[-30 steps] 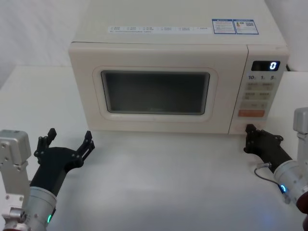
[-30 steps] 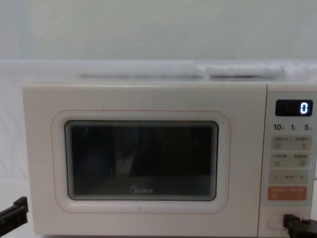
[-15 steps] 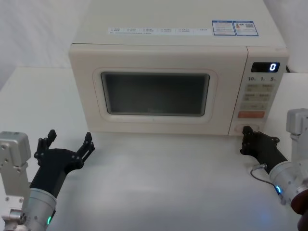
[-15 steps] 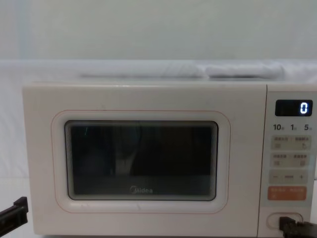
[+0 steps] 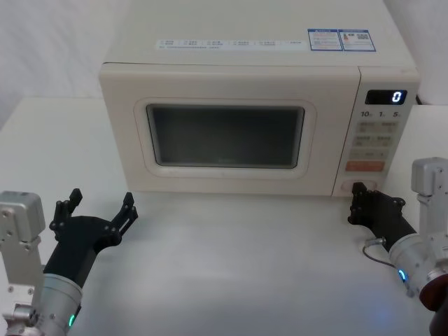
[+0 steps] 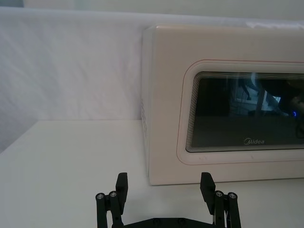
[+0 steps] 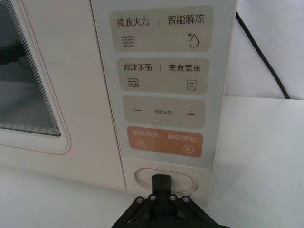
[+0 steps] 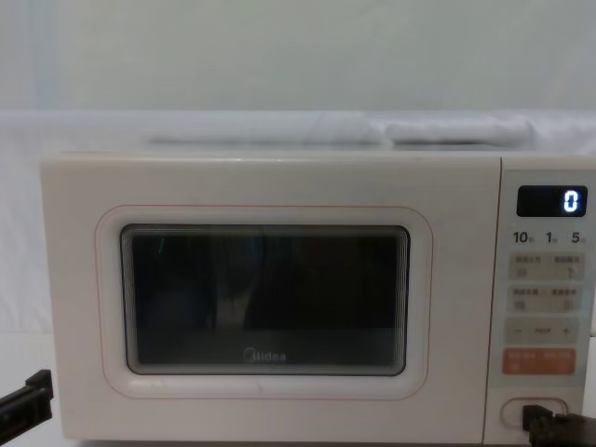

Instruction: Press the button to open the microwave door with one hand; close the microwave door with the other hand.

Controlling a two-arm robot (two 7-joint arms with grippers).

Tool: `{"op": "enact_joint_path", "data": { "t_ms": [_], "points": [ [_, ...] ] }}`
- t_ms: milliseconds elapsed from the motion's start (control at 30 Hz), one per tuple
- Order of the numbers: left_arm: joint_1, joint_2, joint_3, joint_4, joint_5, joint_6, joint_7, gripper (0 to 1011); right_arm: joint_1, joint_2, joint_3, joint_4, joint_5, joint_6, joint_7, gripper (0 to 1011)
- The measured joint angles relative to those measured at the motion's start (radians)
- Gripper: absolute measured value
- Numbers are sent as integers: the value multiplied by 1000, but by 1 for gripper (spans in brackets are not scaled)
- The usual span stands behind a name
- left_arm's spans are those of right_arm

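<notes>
Fingers pressed together, right gripper (image 7: 162,180) touches the button (image 7: 142,176); left gripper (image 5: 98,211) idles, fingers spread.

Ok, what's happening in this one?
The right gripper, fingers shut, has its tip at the wide button at the bottom of the microwave's control panel, apparently pressing it. The microwave door looks shut. The left gripper waits open above the table, in front of the door's left end.
</notes>
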Motion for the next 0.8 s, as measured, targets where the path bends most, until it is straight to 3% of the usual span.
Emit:
{"op": "enact_joint_path", "data": {
  "t_ms": [800],
  "points": [
    [0, 0, 0, 0, 0, 0, 0, 1001, 27, -37, 10, 36, -24, -12, -6, 0]
  ]
}}
